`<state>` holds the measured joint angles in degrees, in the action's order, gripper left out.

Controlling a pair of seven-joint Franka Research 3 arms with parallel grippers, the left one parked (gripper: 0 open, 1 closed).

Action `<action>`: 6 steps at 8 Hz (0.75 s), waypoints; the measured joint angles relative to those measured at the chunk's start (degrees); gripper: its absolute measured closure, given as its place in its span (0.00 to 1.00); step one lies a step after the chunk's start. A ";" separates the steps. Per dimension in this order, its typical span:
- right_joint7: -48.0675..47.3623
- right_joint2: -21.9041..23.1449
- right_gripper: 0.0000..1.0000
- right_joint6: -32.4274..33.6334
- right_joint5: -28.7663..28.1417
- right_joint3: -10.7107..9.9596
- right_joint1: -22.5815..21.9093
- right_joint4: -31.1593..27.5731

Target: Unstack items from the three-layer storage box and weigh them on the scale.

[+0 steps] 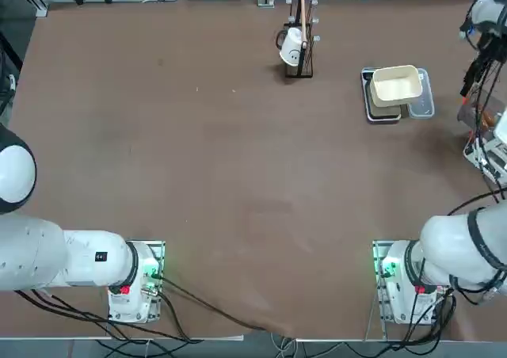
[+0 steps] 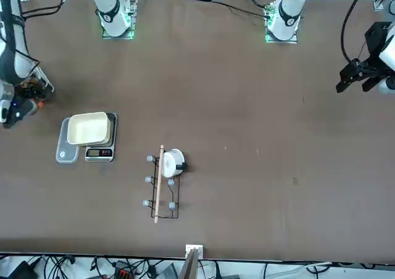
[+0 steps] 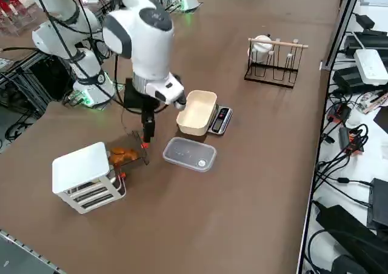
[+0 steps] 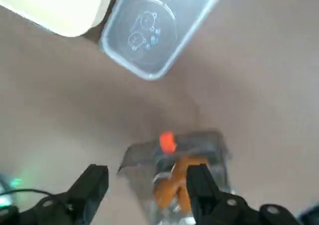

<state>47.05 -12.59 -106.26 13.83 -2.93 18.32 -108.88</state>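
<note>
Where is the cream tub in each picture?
Top view: the cream tub sits at upper right on the scale.
Front view: the tub is at left, middle height.
Right side view: the tub is near the centre, just right of the right gripper.
Right wrist view: only its corner shows.
Shared landmark: the clear plastic tray lies next to the tub.

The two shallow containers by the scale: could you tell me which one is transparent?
The clear plastic tray, lying on the table; the cream tub sits on the scale.
</note>
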 joint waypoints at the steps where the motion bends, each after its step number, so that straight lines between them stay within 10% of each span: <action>1: -3.06 0.53 0.10 2.89 0.00 -0.40 0.40 0.76; 3: -4.27 0.05 0.32 2.45 0.02 -1.50 4.16 0.20; 6: -4.27 -0.69 0.32 -5.88 0.03 -1.75 6.73 -4.07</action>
<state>42.78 -13.27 -112.14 13.86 -4.68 25.04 -112.95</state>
